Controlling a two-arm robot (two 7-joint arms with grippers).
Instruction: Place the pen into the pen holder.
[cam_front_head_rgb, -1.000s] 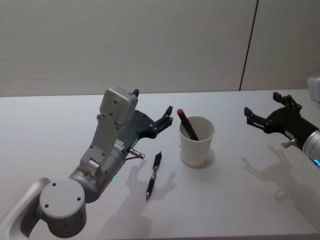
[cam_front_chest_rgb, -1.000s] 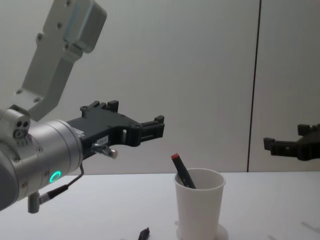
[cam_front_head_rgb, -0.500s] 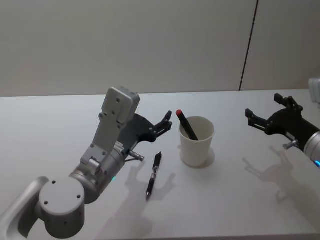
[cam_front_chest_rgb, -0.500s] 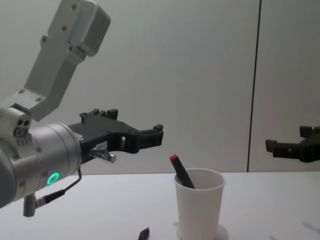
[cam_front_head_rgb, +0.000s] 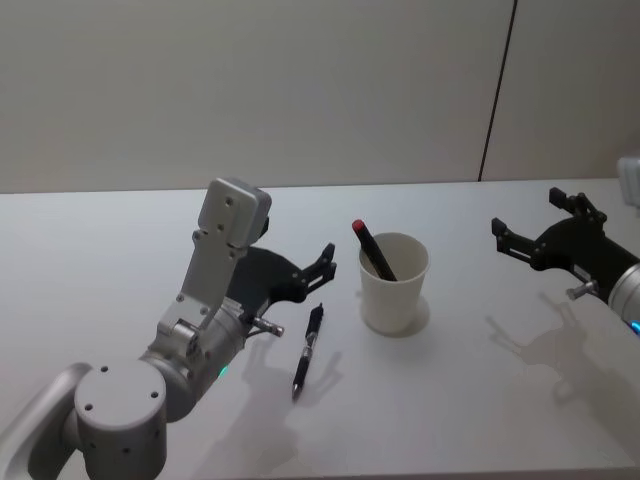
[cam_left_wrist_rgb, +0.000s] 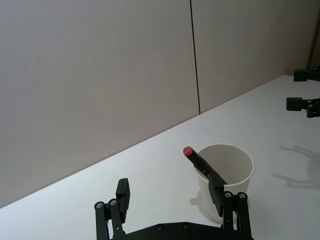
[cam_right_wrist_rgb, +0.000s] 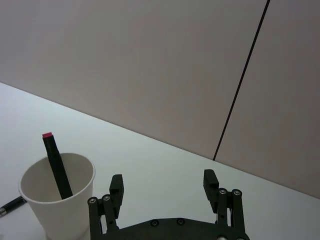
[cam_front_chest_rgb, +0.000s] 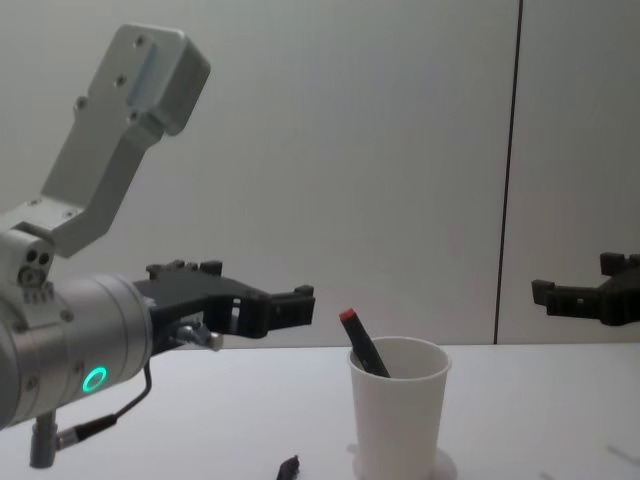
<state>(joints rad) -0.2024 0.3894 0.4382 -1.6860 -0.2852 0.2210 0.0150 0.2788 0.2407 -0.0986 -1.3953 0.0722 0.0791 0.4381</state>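
— Where do we find the pen?
— The black pen (cam_front_head_rgb: 308, 350) lies flat on the white table (cam_front_head_rgb: 480, 400), near the paper cup (cam_front_head_rgb: 393, 290) on its left, not touching. A red-capped pen (cam_front_head_rgb: 372, 247) leans inside the cup, which stands well in from the far edge.
— And our grippers?
— Our left gripper (cam_front_head_rgb: 318, 265) hovers by the black pen's far end, jaws wide, holding nothing. Our right gripper (cam_front_head_rgb: 525, 212) hangs wide too, well right of the cup, bare table between

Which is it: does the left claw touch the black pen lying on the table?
Apart. The chest view shows the left gripper in the air, well above the pen on the table.
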